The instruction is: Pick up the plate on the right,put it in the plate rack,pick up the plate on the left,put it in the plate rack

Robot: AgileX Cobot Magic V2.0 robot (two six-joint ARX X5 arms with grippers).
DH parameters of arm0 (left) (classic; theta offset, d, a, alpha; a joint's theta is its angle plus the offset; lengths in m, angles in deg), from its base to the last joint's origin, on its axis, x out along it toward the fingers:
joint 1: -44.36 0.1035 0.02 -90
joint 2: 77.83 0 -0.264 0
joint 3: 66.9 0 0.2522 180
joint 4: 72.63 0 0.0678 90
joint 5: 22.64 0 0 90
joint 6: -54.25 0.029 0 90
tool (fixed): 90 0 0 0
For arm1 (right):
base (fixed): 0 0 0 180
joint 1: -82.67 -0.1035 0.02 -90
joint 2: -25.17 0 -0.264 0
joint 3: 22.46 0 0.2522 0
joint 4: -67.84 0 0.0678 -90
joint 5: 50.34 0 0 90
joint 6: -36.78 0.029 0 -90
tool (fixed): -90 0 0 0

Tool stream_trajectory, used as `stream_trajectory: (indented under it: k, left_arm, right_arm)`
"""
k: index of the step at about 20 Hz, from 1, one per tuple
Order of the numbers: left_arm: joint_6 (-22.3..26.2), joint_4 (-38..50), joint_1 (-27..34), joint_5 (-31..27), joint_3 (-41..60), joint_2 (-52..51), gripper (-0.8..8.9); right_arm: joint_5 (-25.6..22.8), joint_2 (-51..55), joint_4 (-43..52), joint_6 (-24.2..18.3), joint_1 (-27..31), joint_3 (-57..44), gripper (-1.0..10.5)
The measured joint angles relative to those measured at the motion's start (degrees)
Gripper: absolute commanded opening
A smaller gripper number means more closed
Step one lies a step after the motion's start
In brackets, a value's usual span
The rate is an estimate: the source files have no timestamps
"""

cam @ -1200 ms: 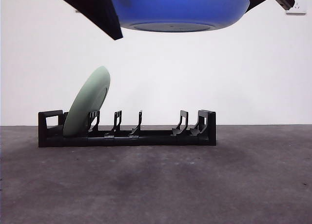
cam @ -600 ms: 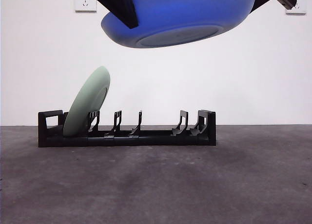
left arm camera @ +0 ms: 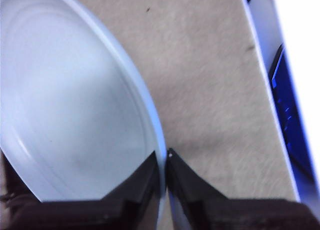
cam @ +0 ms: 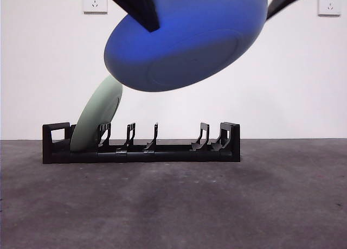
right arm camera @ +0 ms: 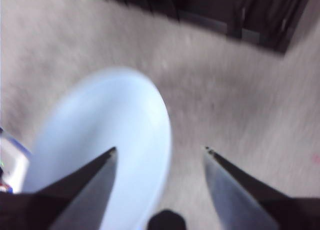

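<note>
**Blue plate tilted above the rack**

The left hand (left arm camera: 163, 162) is clamped on the rim of the blue plate (cam: 184, 40), held tilted in the air. The right hand (right arm camera: 160, 150) gapes wide. Beyond, on the counter (cam: 217, 205), the plate rack (cam: 142, 146) holds a green plate (cam: 97, 119) near one end.

Blue plate (cam: 184, 40), pale green plate (cam: 97, 119), black rack (cam: 141, 148).

Plain white wall (cam: 303, 81), two white wall sockets (cam: 95, 0) near the top, dark grey tabletop (cam: 173, 205)
</note>
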Motion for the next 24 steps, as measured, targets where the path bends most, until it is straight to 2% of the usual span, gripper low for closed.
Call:
stream_trajectory:
  k: [2, 4, 7, 9, 14, 17, 19, 24]
  left_arm:
    - [-1.9, 2.1, 0.9, 3.1, 0.0, 0.1, -0.08]
    - [-4.5, 6.2, 3.2, 7.0, 0.0, 0.1, -0.08]
    - [-11.3, 15.8, 9.2, 15.1, 0.0, 0.1, -0.08]
    - [-16.7, 23.6, 13.4, 17.6, 0.0, 0.2, -0.08]
    - [-31.3, 39.1, 24.1, 23.0, 0.0, 2.7, -0.08]
    - [-37.7, 43.9, 27.9, 25.0, 0.0, 7.0, -0.08]
    - [-40.1, 45.9, 29.5, 25.0, 0.0, 10.2, -0.08]
    - [-42.1, 50.7, 32.4, 24.0, 0.0, 15.3, -0.08]
  right_arm:
    - [-1.2, 1.3, 0.1, -0.1, 0.0, 4.1, 3.2]
    - [-6.3, 3.8, 0.2, -0.2, 0.0, 7.6, 3.1]
    - [-15.1, 9.7, 0.1, -0.5, 0.0, 9.0, 3.1]
    - [-17.4, 12.9, -0.6, -0.5, 0.0, 9.0, 3.1]
    - [-16.8, 17.2, -5.3, -0.9, -0.1, 9.0, 3.1]
    - [-12.3, 18.7, -5.3, -0.9, -0.1, 6.9, 3.1]
    - [-9.9, 19.5, -5.3, -0.9, -0.1, 3.8, 3.1]
    - [-9.7, 23.1, -5.3, -0.9, -0.1, -9.5, 3.1]
